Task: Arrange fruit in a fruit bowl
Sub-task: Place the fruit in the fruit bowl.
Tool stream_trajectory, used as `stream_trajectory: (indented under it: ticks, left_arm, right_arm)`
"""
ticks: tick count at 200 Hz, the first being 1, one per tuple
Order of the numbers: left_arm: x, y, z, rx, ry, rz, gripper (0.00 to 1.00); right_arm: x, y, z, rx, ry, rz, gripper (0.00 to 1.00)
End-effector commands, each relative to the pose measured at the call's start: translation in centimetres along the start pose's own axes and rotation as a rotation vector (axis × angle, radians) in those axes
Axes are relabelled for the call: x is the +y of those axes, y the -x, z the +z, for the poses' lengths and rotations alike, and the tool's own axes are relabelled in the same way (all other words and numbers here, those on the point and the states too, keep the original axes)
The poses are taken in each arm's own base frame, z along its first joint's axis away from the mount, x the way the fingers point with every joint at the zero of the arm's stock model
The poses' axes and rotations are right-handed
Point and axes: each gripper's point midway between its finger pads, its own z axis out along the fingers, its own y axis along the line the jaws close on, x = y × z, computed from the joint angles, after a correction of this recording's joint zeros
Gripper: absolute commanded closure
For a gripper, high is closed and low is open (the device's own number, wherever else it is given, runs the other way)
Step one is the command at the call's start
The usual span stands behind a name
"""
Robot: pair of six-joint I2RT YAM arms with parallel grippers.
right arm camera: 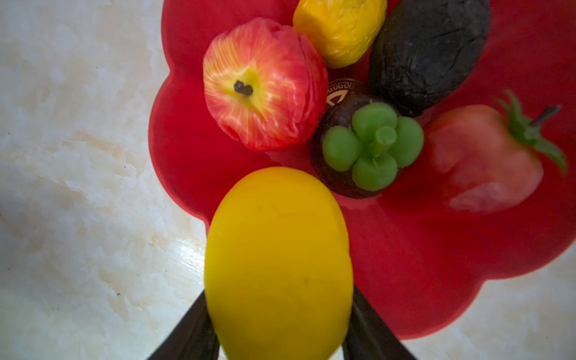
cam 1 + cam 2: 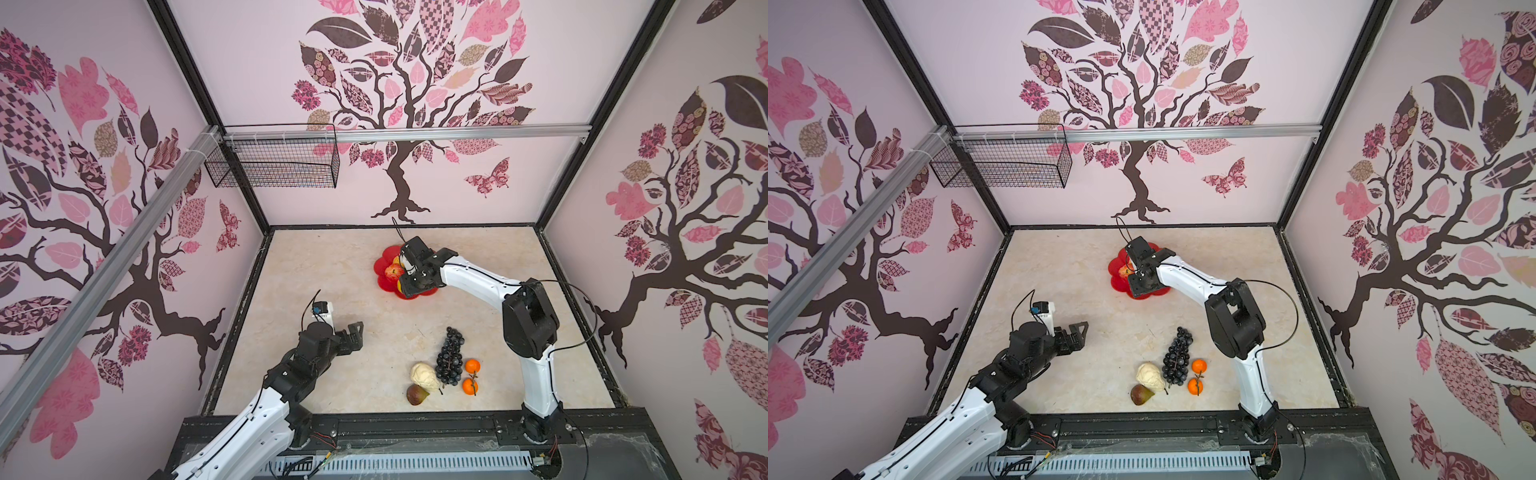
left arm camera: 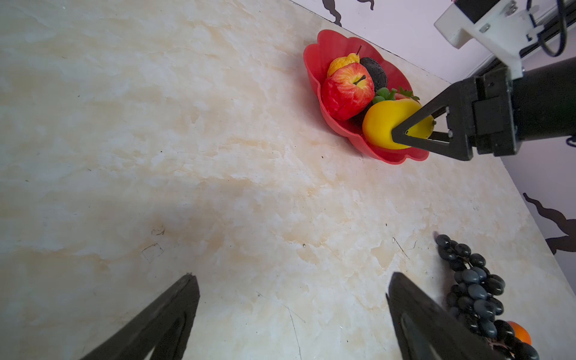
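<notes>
Nearest the robot's base, five pieces lie loose on the cream, marble-patterned bench (image 2: 332,257). They are one brown-green fig (image 2: 417,395), smooth and teardrop-shaped, and one cream knobbly piece (image 2: 424,376) touching it. Just beside those is one dark grape bunch (image 2: 449,357) of glossy beads, long and tapering. Last are two oranges (image 2: 470,387), small and round, with a thin dark stalk between them.

Further in and well apart from them, the left end effector (image 2: 355,334) hovers over bare bench, its black triangular fingers (image 3: 187,311) spread wide with nothing between them.

Beyond, near the back wall, sits the fruit bowl (image 1: 436,280), a shallow glossy red dish with a scalloped flower rim and a gold mark at its centre. Five fruits lie in it:
- one streaked red apple (image 1: 265,84)
- one wrinkled yellow pear (image 1: 339,28)
- one rough black avocado (image 1: 430,53)
- one dark mangosteen (image 1: 367,146) with four green lobes
- one strawberry (image 1: 486,159) with a leafy cap

The right end effector (image 1: 279,293) is partly closed on a sixth, the smooth yellow lemon (image 1: 277,249), holding it over the bowl's rim. Whether the lemon touches the dish I cannot tell.

Farthest, one black wire basket (image 2: 274,166) hangs from an aluminium rail on the wall.
</notes>
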Motion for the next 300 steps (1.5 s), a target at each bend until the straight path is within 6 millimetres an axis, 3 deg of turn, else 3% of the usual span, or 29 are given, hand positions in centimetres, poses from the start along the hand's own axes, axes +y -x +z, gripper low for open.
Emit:
stream_trajectory:
  ticks: [1,84,177,245,300]
  left_arm:
    - [0.0,0.6,-0.3,-0.015,0.007,0.002,0.02]
    - [0.2,0.6,-0.3,-0.014,0.019,0.003,0.02]
    - [0.2,0.7,-0.3,-0.017,0.021,0.003,0.02]
    - [0.2,0.7,-0.3,-0.017,0.023,0.003,0.03]
    - [0.3,0.7,-0.3,-0.016,0.025,0.004,0.03]
  right_arm:
    - [-0.3,-0.3,1.4,0.049,-0.019,-0.006,0.44]
    - [-0.6,-0.2,2.4,0.116,-0.066,-0.008,0.42]
    - [-0.3,0.2,3.1,0.140,-0.109,-0.025,0.32]
    - [0.1,1.2,2.0,0.102,-0.090,-0.019,0.29]
    - [0.0,1.6,1.2,0.077,-0.106,-0.022,0.19]
